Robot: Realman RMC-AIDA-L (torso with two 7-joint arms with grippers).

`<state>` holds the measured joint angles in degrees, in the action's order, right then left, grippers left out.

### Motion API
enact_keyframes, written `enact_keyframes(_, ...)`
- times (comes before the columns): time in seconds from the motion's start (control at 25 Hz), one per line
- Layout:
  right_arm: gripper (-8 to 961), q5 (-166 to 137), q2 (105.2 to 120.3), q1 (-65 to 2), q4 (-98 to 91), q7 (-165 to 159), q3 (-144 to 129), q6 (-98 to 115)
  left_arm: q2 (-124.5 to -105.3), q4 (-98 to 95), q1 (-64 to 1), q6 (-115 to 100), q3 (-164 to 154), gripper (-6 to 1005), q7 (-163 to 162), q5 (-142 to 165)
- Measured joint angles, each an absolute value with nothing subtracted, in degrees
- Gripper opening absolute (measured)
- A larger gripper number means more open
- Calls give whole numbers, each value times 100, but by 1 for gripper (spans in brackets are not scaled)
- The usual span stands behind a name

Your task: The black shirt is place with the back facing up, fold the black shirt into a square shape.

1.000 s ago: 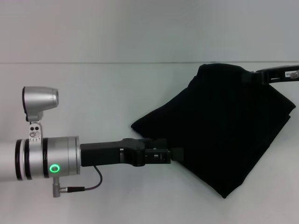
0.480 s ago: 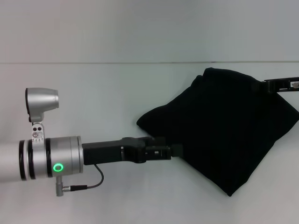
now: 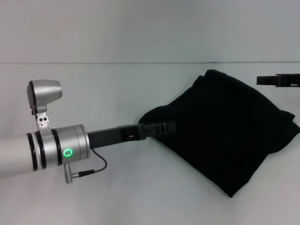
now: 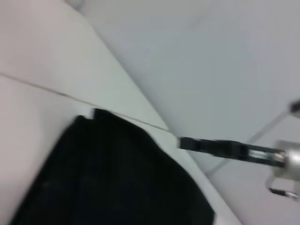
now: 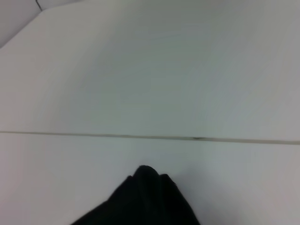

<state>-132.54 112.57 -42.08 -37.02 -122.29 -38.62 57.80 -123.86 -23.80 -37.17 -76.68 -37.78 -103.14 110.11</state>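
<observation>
The white table (image 3: 117, 197) lies bare across its whole left half and along the near edge — open room for a gripper to pass. The black shirt (image 3: 225, 126) fills the right half as 1 folded, diamond-shaped heap, its near corner close to the front edge. The left gripper (image 3: 168, 126) reaches in low from the left, its tip over the heap's left edge, barring that side. The right gripper (image 3: 262, 80) hangs off the far right corner — apart from the cloth, with a strip of bare table between.

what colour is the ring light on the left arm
Green, glowing on the left arm's ring light; clearest in the head view.
</observation>
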Motion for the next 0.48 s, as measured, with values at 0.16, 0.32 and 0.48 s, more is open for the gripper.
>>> enact_keyframes(0.16,451,-13052,11224,-4285,-3710,-12241,-3859,6038,-12382,-2333,-3788,-7206,-3787,834,-10886,10980)
enact_keyframes(0.32,739,-12853,11208,-4311,-3715,-12195,-3871,6106,-12372,-2301,-3916,-6784,-3839,832,-11688,11039)
enact_keyframes(0.48,768,-12830,11200,-4318,-3718,-12167,-3907,6109,-12359,-2278,-3968,-6316,-3935,831,-12256,11088)
